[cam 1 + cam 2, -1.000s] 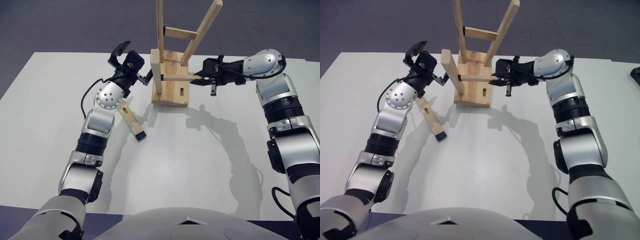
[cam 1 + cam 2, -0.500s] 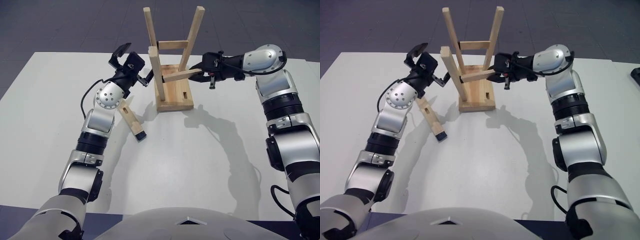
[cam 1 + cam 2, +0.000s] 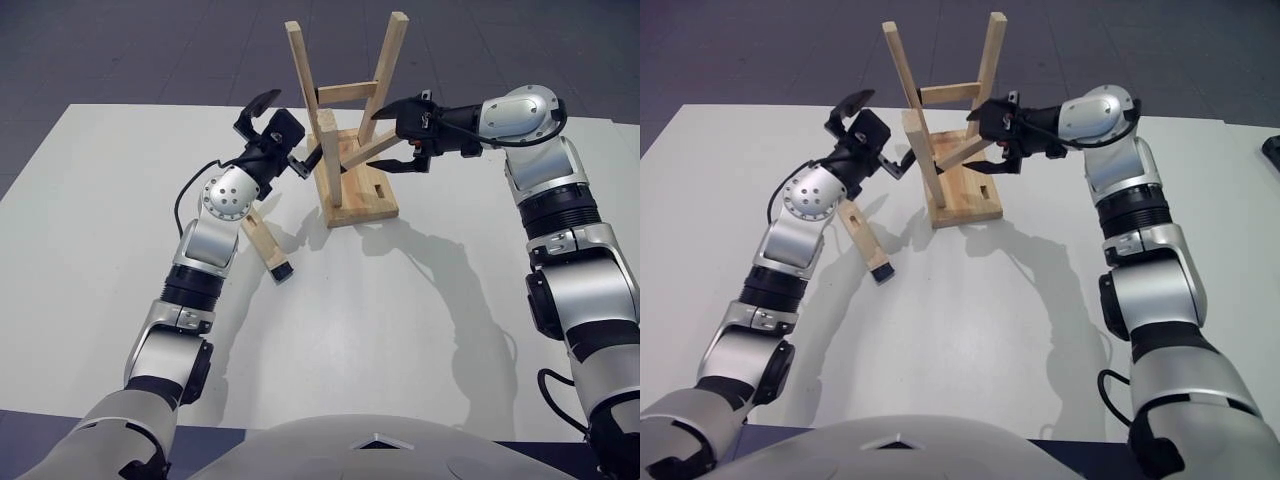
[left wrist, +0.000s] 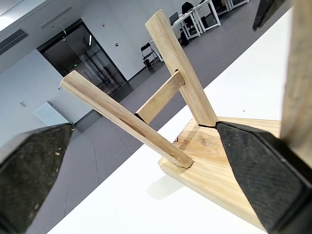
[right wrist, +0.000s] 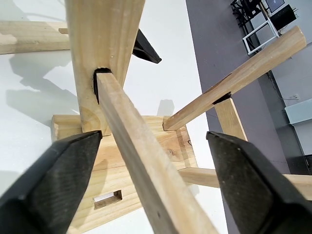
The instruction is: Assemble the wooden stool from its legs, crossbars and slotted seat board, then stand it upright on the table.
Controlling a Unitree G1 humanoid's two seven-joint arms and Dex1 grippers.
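Note:
The stool stands upside down, its slotted seat board (image 3: 365,200) flat on the white table (image 3: 400,330). Two far legs (image 3: 392,55) rise from it, joined by a crossbar (image 3: 345,93). A near leg (image 3: 326,160) carries a second crossbar (image 3: 372,150) slanting to the right. My right gripper (image 3: 400,135) is open, its fingers (image 5: 53,190) straddling that crossbar (image 5: 141,161) without touching it. My left gripper (image 3: 290,128) is open just left of the near leg (image 4: 300,73). One loose leg (image 3: 262,240) with a black foot cap lies on the table under my left forearm.
The table's far edge (image 3: 150,107) runs right behind the stool, with dark floor beyond. Wide bare tabletop lies in front of the stool and to both sides.
My right gripper has let go of the crossbar end and now stands open around it. The stool has shifted right and turned. My left gripper has moved closer to the near leg.

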